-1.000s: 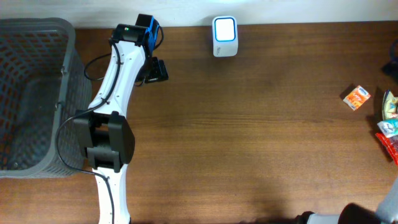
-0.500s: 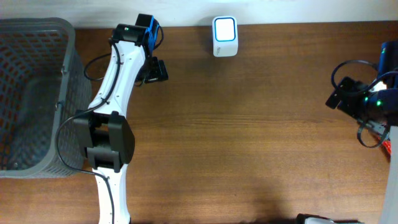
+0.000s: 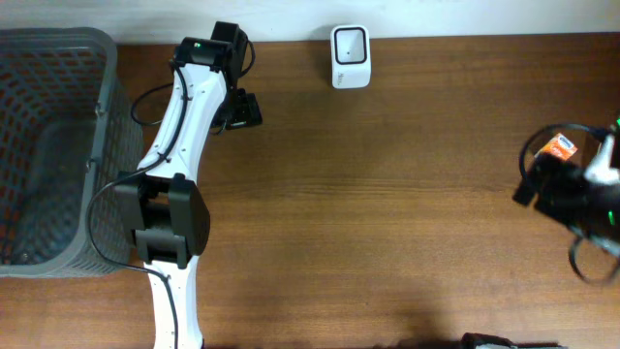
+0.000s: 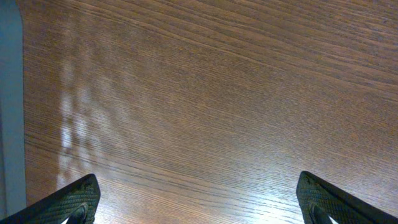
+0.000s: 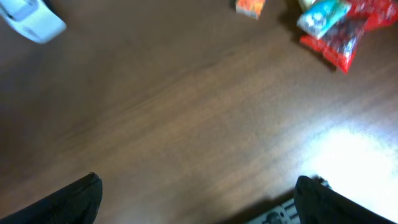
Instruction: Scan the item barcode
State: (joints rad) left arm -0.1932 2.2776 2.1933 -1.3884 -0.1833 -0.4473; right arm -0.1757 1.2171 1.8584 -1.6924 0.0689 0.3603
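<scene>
A small orange box (image 3: 559, 147) lies near the table's right edge and shows again at the top of the right wrist view as the orange box (image 5: 250, 6). The white barcode scanner (image 3: 350, 56) stands at the back middle; the same scanner (image 5: 31, 22) is blurred at the top left of the right wrist view. My right gripper (image 5: 199, 199) is open over bare wood, short of the box, and looks blurred from overhead (image 3: 533, 184). My left gripper (image 4: 199, 202) is open above bare table, left of the scanner (image 3: 242, 110).
A grey plastic bin (image 3: 58, 145) fills the left edge. Red and blue snack packets (image 5: 336, 25) lie beside the orange box. The left arm (image 3: 174, 194) stretches along the bin's right side. Brown wooden table (image 3: 387, 213) lies between the arms.
The right arm came in from the right edge, covered the items, then shifted toward the front, uncovering the orange box. The left arm has not moved.
</scene>
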